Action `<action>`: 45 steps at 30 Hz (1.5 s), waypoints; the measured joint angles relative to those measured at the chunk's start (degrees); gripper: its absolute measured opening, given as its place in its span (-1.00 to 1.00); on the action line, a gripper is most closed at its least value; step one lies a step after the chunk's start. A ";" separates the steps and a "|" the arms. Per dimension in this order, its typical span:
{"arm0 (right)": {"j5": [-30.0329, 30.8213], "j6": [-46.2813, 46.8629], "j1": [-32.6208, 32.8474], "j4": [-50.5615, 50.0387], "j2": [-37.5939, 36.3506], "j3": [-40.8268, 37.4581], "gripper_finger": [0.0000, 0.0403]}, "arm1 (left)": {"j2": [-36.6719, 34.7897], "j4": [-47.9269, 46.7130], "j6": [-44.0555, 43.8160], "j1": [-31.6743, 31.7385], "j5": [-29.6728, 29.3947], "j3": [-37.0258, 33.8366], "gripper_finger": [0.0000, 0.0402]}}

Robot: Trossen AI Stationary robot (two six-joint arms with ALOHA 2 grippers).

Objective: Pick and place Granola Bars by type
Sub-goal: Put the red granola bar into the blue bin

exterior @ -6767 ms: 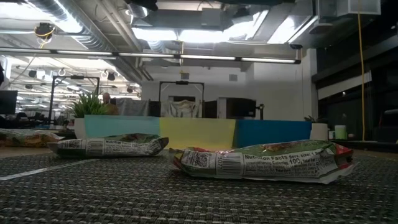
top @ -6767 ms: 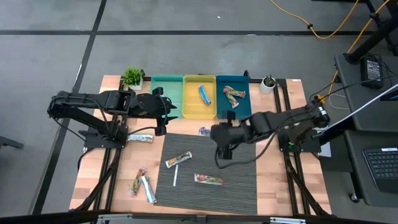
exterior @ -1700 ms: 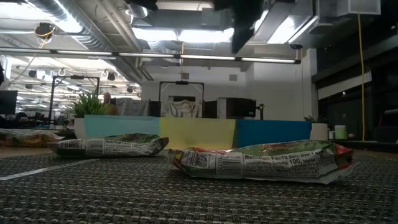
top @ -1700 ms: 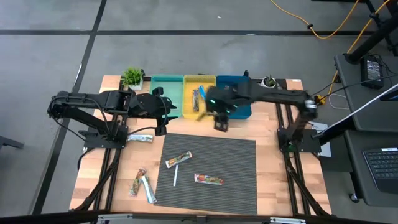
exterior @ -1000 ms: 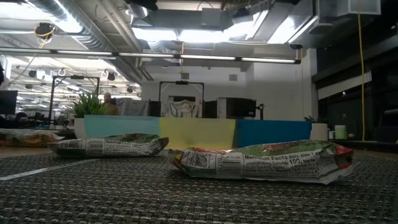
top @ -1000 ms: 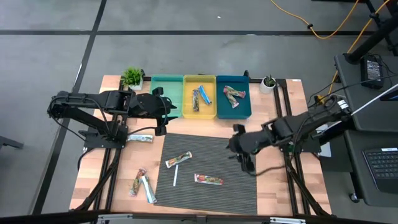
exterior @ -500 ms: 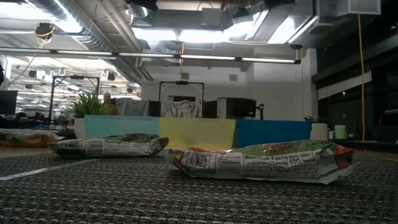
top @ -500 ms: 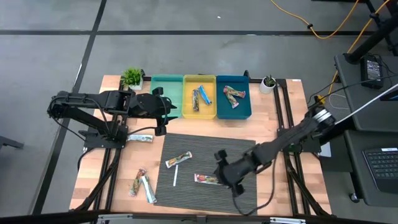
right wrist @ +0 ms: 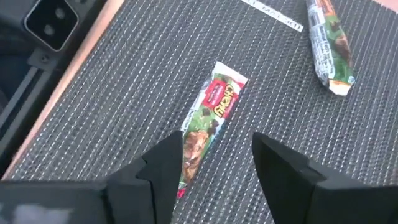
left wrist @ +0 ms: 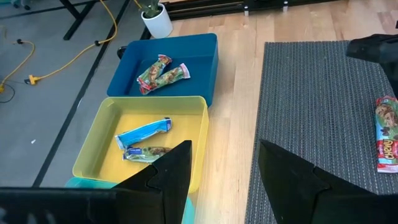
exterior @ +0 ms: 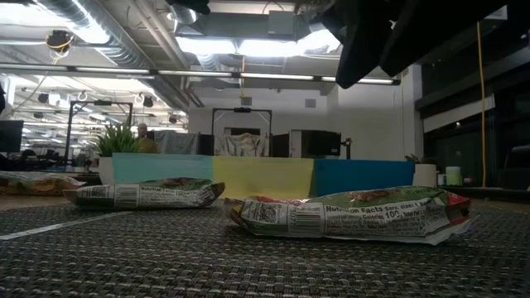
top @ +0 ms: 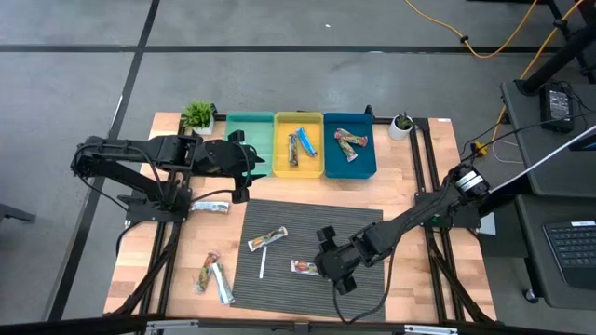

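A red-green-brown granola bar (top: pixel 312 269) lies flat on the grey ribbed mat (top: pixel 363 233); it also shows in the right wrist view (right wrist: pixel 208 124) and the low view (exterior: pixel 348 215). My right gripper (top: pixel 325 264) hangs open above its near end, with its fingers (right wrist: pixel 158 168) on either side and clear of it. A second bar (top: pixel 267 239) and a thin white stick (top: pixel 263 263) lie on the mat's left part. My left gripper (top: pixel 244 169) waits open near the bins, its fingers spread in its wrist view (left wrist: pixel 224 174).
Teal (top: pixel 250 167), yellow (top: pixel 298 169) and blue (top: pixel 350 169) bins stand at the far edge; the yellow one holds a blue bar (left wrist: pixel 143 132) and another, the blue one multicoloured bars (left wrist: pixel 160 71). More bars lie left of the mat (top: pixel 210 207) (top: pixel 212 275). Two small plants (top: pixel 197 115) (top: pixel 401 124) stand at the back.
My right gripper has gone from the mat's right part toward the table's near edge, and down over the multicoloured bar on the mat; it now shows at the top of the low view. One more bar now lies in the yellow bin; the others have stayed where they were.
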 joint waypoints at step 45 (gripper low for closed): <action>-2.17 11.22 0.20 3.91 10.31 -0.52 0.47 | 0.00 0.02 -0.01 0.00 -0.01 0.00 -0.13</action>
